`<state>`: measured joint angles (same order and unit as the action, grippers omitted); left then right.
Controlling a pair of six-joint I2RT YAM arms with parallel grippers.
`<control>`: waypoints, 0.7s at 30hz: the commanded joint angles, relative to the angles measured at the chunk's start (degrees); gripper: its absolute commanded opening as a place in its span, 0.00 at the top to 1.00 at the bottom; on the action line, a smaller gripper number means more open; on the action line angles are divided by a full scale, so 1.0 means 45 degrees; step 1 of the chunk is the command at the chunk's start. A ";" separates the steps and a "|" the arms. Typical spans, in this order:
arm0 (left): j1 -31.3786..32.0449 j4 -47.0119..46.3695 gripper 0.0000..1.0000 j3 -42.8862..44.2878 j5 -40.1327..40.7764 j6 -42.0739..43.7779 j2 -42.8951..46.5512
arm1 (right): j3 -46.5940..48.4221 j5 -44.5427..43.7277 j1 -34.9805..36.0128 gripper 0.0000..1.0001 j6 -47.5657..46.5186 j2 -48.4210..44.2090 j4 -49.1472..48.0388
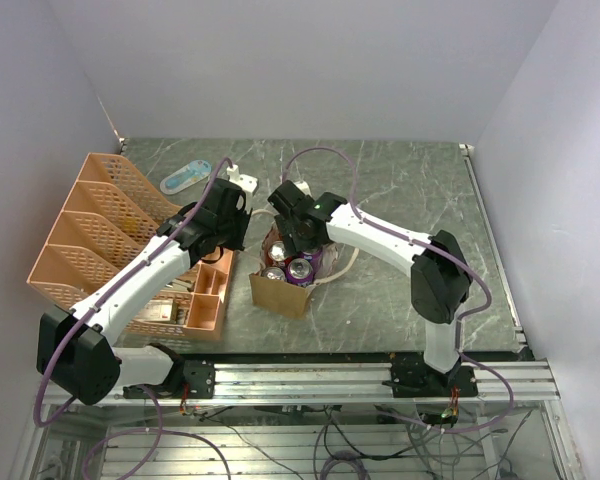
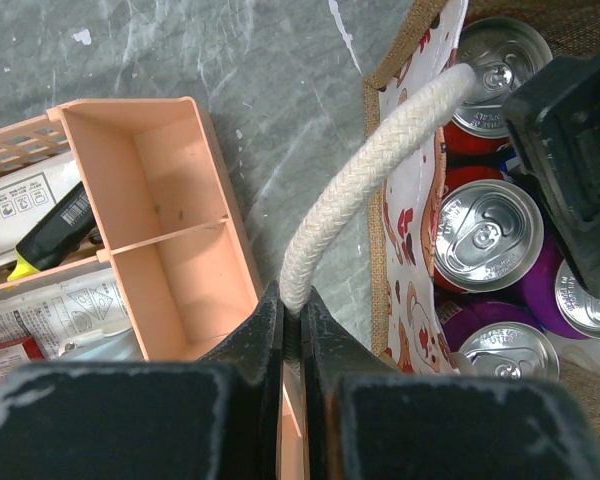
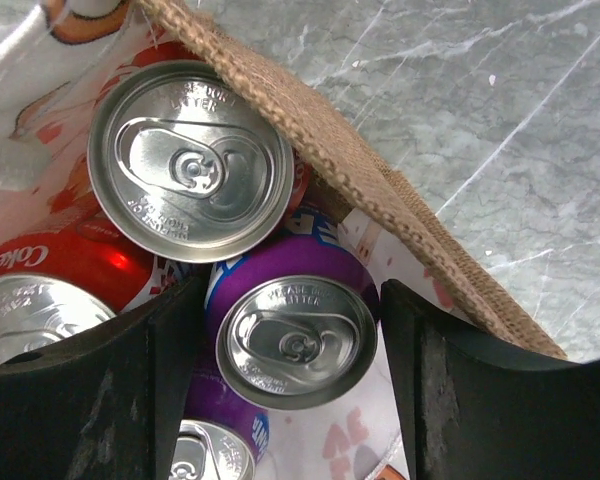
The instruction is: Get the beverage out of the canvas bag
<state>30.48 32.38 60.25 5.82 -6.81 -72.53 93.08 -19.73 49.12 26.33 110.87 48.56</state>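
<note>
The canvas bag (image 1: 280, 292) stands in the middle of the table, tan burlap with a white, red-patterned lining (image 2: 405, 230). It holds several cans, red and purple. My left gripper (image 2: 292, 312) is shut on a cream rope handle (image 2: 380, 170) of the bag, at the bag's left side (image 1: 240, 228). My right gripper (image 3: 292, 345) is open and reaches down into the bag (image 1: 298, 248). Its jaws stand on either side of a purple can (image 3: 295, 340), with a small gap on the right. A red can (image 3: 190, 160) stands just behind it. The bag's burlap rim (image 3: 380, 190) runs along the right.
An orange plastic organizer (image 1: 100, 230) stands left of the bag, its small compartments (image 2: 160, 230) right beside the left gripper. A blue-white object (image 1: 185, 178) lies at the back. The second rope handle (image 1: 342, 262) hangs to the bag's right.
</note>
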 commanded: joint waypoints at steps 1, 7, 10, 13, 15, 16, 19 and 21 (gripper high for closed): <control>0.0024 -0.0008 0.93 0.0010 -0.0126 0.0126 -0.0112 | -0.0692 0.0303 -0.0140 0.31 0.0303 0.0994 0.0455; 0.0018 -0.0008 0.93 0.0020 -0.0171 0.0126 -0.0149 | -0.1076 0.0518 -0.0173 0.30 0.0235 0.1450 0.0042; 0.0022 -0.0008 0.93 0.0011 -0.0153 0.0126 -0.0151 | -0.1180 0.0516 -0.0206 0.30 0.0226 0.1680 -0.0087; 0.0022 -0.0008 0.93 0.0011 -0.0160 0.0126 -0.0148 | -0.1216 0.0565 -0.0208 0.31 0.0214 0.1700 -0.0169; 0.0024 -0.0008 0.93 0.0016 -0.0162 0.0127 -0.0169 | -0.1234 0.0627 -0.0202 0.33 0.0209 0.1612 -0.0236; 0.0014 -0.0008 0.93 0.0011 -0.0174 0.0129 -0.0171 | -0.1231 0.0642 -0.0200 0.35 0.0193 0.1568 -0.0259; 0.0024 -0.0008 0.93 0.0010 -0.0168 0.0131 -0.0169 | -0.1146 0.0592 -0.0201 0.39 0.0156 0.1383 -0.0260; 0.0024 -0.0008 0.93 0.0010 -0.0165 0.0127 -0.0170 | -0.1139 0.0535 -0.0183 0.44 0.0171 0.1164 -0.0337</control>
<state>30.48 32.38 60.25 5.85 -6.76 -72.88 91.13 -19.46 48.80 26.46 112.97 45.82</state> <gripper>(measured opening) 0.120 0.681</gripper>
